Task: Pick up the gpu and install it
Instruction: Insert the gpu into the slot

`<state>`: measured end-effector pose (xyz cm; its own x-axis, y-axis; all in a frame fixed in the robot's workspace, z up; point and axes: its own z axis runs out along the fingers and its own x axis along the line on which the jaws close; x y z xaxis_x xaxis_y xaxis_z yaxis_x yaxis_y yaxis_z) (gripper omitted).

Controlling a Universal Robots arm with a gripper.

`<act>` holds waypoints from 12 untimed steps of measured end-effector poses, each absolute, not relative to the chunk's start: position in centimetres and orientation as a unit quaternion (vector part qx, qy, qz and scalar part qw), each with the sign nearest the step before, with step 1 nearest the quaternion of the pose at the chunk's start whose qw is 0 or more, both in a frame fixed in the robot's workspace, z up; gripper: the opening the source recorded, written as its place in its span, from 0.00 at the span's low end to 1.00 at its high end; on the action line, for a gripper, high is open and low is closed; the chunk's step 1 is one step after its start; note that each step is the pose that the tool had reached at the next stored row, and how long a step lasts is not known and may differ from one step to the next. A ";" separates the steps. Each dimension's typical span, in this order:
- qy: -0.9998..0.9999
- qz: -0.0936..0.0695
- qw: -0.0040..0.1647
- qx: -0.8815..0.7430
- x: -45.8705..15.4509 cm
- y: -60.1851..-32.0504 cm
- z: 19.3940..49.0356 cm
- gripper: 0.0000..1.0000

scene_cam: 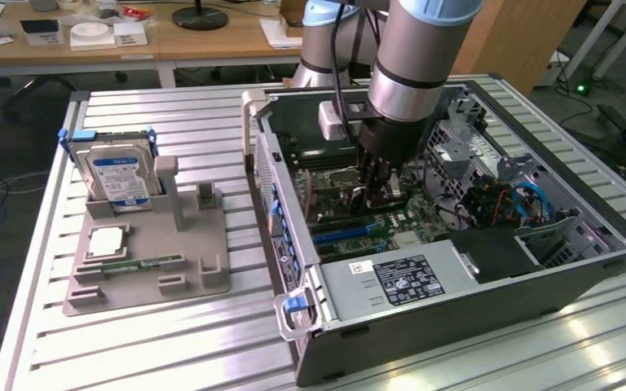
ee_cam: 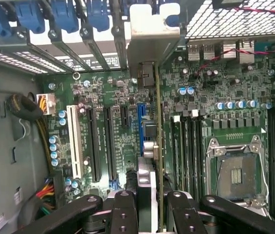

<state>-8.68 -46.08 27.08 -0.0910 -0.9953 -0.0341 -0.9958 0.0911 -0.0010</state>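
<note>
Gripper pinched the gpu by its top edge | gpu stood on edge inside the case, along the blue slot, bracket toward the rear openings, likely to line up its connector | seated or not, couldn't tell

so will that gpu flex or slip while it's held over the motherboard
Probably stiff: the gpu shows a straight thin edge, no bow. Held edge-on in the claw, a sideways push might tilt it.
</note>
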 end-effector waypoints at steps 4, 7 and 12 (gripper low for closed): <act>0.738 0.011 0.013 -0.674 -8.9 -46.1 26.8 0.28; 0.739 0.011 0.013 -0.674 -8.9 -46.2 26.5 0.28; 0.739 0.011 0.013 -0.674 -8.9 -46.4 26.2 0.28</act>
